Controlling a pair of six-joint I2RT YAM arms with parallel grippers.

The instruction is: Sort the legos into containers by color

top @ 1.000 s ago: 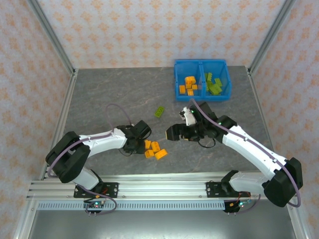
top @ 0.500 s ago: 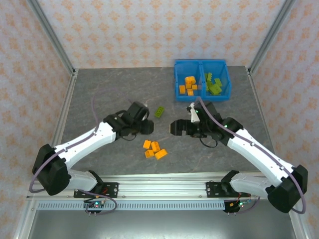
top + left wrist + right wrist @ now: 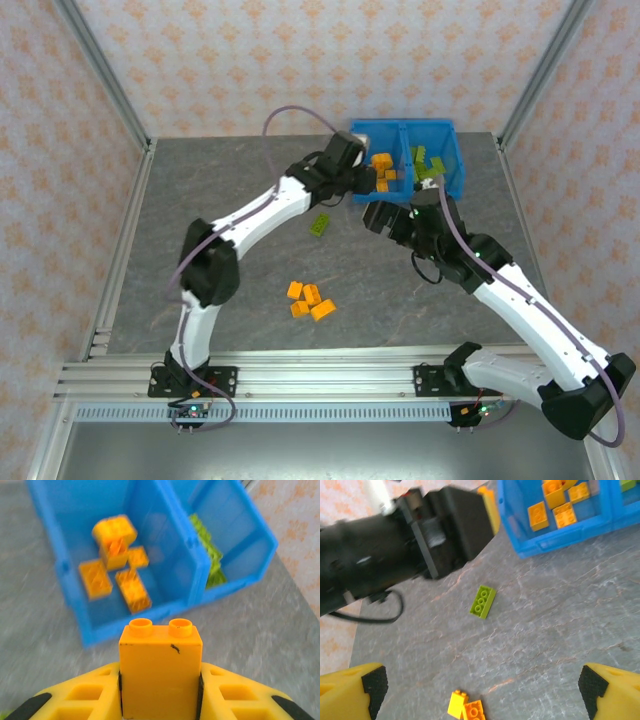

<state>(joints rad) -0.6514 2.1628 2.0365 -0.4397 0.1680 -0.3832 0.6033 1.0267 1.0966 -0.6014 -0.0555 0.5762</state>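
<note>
Orange brick (image 3: 160,672), base cut off at the bottom edge, is clamped in your left gripper (image 3: 160,687); your right gripper (image 3: 480,686) stands apart, fingers (image 3: 355,690) cropped at lower corners.

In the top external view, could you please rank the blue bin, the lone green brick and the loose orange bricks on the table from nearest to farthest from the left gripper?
1. The blue bin, right at the left gripper, at the back of the table.
2. The lone green brick, mid-table, left of the gripper.
3. The loose orange bricks, clustered toward the near edge.
</note>
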